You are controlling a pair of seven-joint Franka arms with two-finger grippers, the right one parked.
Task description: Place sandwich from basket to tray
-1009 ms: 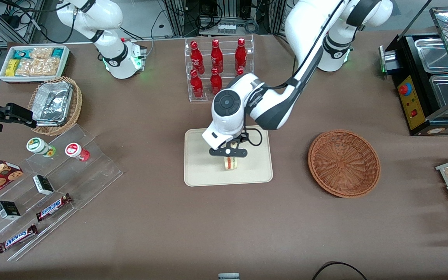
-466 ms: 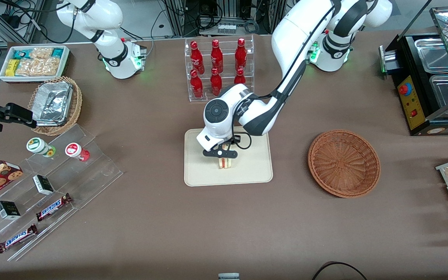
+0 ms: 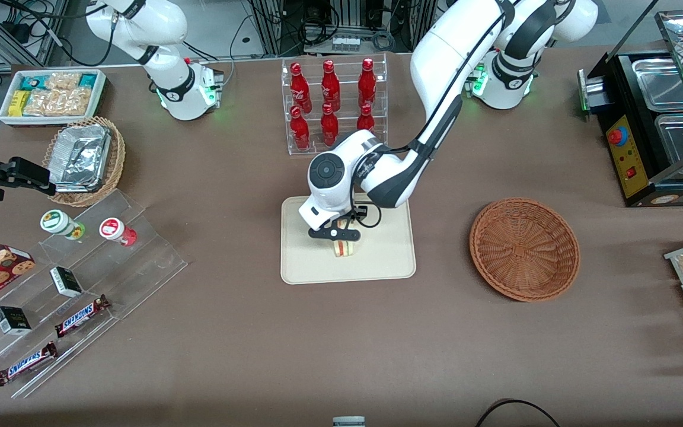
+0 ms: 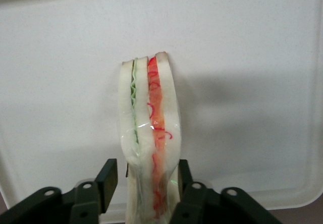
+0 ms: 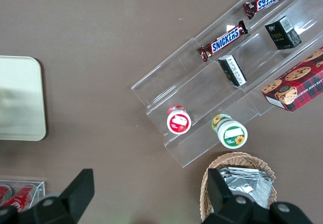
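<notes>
pale sandwich (image 4: 149, 133), red and green layers, gripper (image 4: 146, 183) jaws opening around it, over tray (image 4: 252, 82)

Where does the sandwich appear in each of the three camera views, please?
Front view: the sandwich stands on the tray, under the gripper.
Left wrist view: the sandwich is between the fingers, over the tray.
Right wrist view: not in it.
Shared landmark: the tray, seen in all three.

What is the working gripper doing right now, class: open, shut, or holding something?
Left gripper: opening around the sandwich, releasing it onto the tray.
</notes>
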